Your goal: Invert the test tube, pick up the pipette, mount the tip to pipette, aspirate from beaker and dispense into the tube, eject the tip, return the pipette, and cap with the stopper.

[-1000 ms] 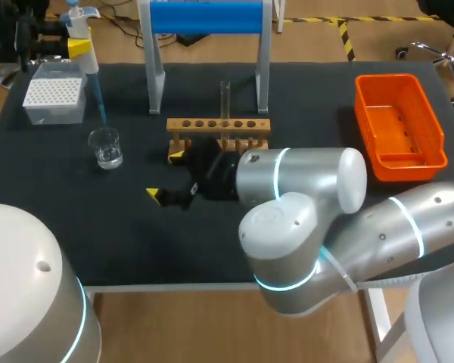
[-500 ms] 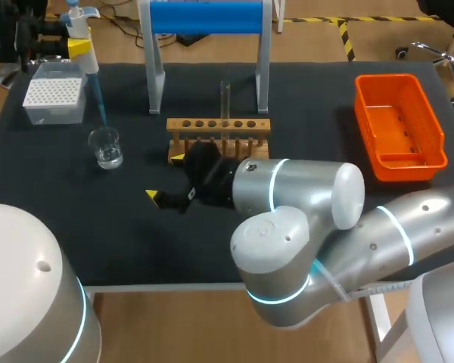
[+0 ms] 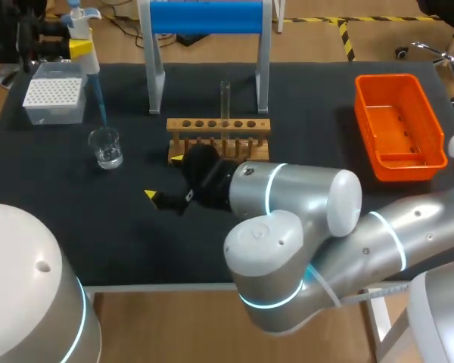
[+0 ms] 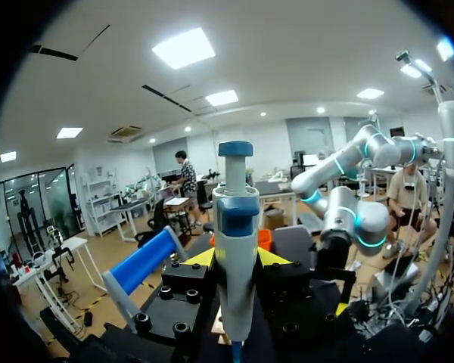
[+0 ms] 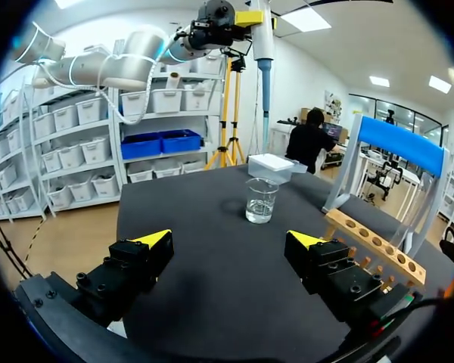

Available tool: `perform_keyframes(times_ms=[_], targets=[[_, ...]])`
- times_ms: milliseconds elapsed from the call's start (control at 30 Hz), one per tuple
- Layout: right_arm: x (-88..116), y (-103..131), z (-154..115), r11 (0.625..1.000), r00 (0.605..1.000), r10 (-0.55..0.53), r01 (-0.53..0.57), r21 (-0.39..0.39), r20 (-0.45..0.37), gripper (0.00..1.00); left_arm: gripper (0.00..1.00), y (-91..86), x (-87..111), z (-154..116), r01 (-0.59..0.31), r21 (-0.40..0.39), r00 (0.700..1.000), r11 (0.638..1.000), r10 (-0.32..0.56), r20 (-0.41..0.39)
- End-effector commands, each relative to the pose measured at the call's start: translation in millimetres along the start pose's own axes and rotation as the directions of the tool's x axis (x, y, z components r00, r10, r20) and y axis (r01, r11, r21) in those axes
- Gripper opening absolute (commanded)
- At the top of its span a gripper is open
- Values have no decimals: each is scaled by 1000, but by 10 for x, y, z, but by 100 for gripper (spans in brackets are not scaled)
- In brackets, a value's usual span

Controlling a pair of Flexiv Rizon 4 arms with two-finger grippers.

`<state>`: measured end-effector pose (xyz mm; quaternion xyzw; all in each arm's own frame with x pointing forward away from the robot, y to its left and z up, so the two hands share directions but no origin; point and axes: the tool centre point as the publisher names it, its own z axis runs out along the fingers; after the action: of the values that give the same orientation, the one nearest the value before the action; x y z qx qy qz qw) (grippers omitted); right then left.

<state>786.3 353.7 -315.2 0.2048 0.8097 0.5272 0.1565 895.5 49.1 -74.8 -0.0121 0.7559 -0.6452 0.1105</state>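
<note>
Gripping the pipette (image 4: 234, 219) above the beaker (image 3: 106, 147): your left pincer (image 4: 236, 259).
Your right pincer (image 5: 228, 240) gapes wide beside the rack (image 3: 219, 125).

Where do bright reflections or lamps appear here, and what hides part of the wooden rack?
Head view: lamp reflections shine on the right arm, which hides the front of the wooden rack. Left wrist view: ceiling lamps glare above the pipette. Right wrist view: the beaker glints.
</note>
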Motion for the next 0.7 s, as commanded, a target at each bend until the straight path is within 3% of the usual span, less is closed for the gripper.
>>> perform_keyframes(times_ms=[33, 700], targets=[[40, 5, 26, 1000, 1000, 0, 0, 3, 12, 100, 0, 95, -22, 18, -5, 10, 1000, 1000, 5, 2], [40, 5, 26, 1000, 1000, 0, 0, 3, 12, 100, 0, 628, -56, 10, 8, -23, 1000, 1000, -7, 26]])
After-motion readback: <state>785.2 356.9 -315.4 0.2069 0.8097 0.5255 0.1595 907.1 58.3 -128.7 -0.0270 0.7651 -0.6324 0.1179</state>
